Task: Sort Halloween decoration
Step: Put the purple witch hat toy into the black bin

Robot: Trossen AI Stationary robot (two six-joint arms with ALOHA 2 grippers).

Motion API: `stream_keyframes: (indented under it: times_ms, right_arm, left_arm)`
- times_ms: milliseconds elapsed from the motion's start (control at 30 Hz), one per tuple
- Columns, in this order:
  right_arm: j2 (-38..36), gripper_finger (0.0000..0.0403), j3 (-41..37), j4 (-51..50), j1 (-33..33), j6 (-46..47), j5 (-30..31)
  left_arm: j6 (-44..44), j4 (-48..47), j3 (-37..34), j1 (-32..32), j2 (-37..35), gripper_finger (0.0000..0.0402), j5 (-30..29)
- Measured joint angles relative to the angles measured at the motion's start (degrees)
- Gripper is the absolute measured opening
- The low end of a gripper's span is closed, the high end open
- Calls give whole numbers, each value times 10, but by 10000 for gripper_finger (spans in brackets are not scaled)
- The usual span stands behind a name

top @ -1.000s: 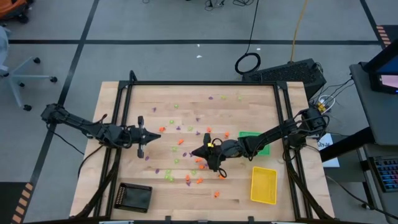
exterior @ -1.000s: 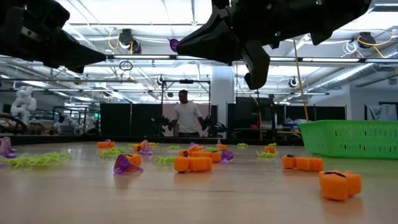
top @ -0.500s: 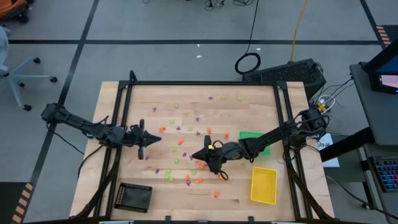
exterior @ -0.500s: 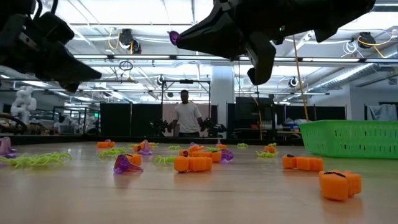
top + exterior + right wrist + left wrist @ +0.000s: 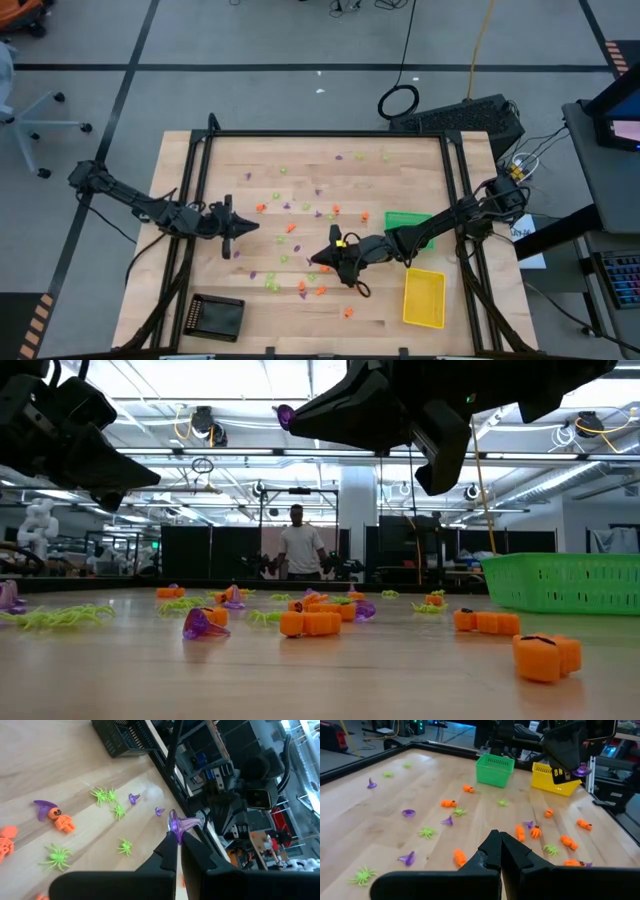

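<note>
Right gripper [image 5: 176, 836] closed on a purple hat [image 5: 179, 824], pinched at the very fingertips, brim and cone sticking out past them. In the high view, right gripper [image 5: 316, 262] above the table's middle, near the front half, over scattered trinkets. In the low view, same hat [image 5: 285, 414] visible at the tip of the dark fingers, high above the table [image 5: 320, 680], well clear of the wood.

Left gripper [image 5: 499, 839] pressed together, nothing between the fingers. In the high view, left gripper [image 5: 250, 226] over the table's left-centre, well apart from the right one.

Rest of the decoration spread loose across the tabletop: orange pieces [image 5: 309, 623], green spiders [image 5: 60, 617], purple hats [image 5: 201, 624]. More of the same in the left wrist view, between the gripper and the green tray [image 5: 494, 769] and yellow tray [image 5: 551, 778]. Black tray [image 5: 217, 317] at the front left corner, green tray [image 5: 406, 224] and yellow tray [image 5: 424, 297] on the right side.

A person [image 5: 298, 548] standing in the room beyond the table.
</note>
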Motion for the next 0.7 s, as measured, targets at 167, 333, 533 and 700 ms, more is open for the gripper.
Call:
stream_keyframes:
  times_ms: [167,333,533,700]
  right_arm:
    - [0,0,0,-5,0,3,0]
    - [0,0,0,-4,0,36,0]
    - [0,0,0,-3,0,93,-1]
    - [0,0,0,-3,0,109,-1]
  left_arm:
    - [1,18,0,-3,9,0,-3]
    - [28,64,0,-3,21,0,-13]
    - [53,116,6,-4,45,0,-15]
    - [67,117,18,-13,76,0,-15]
